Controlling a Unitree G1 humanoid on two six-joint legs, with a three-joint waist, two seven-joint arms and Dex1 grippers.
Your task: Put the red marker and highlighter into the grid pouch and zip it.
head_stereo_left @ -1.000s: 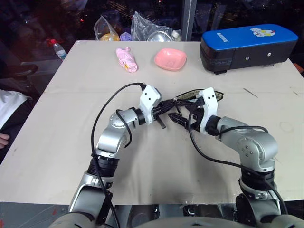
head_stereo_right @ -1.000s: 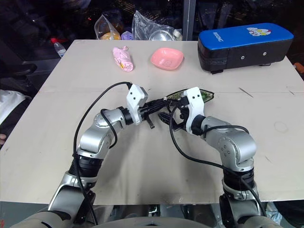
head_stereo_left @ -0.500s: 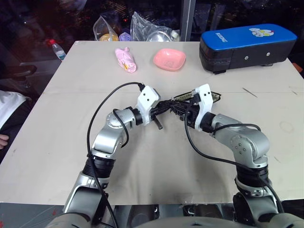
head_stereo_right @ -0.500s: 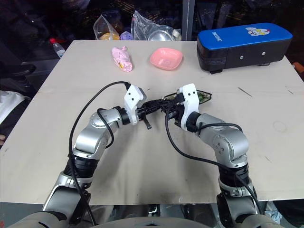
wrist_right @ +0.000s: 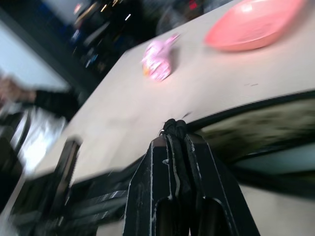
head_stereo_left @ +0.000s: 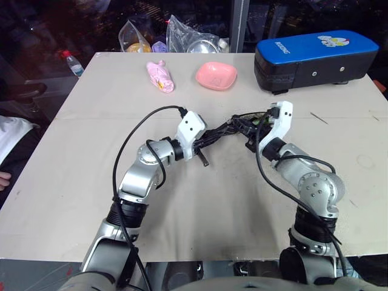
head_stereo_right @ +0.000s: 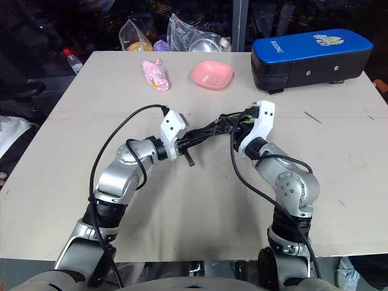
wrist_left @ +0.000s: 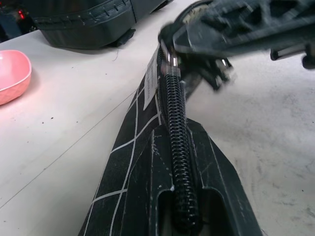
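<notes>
Since a second ago the right gripper has swung rightward, fingers clenched on what looks like the zipper pull. The left gripper pinches the grid pouch, held mid-desk. Pens apparently inside; zipping remains underway.

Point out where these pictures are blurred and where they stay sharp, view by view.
Left wrist view: the grid pouch and its zipper are crisp, while the right gripper above is smeared. Right wrist view: blur covers most of it; the pink bowl and pink toy are soft, the fingers clearer. Eye views: evenly lit table, sharp, with a dark background.
</notes>
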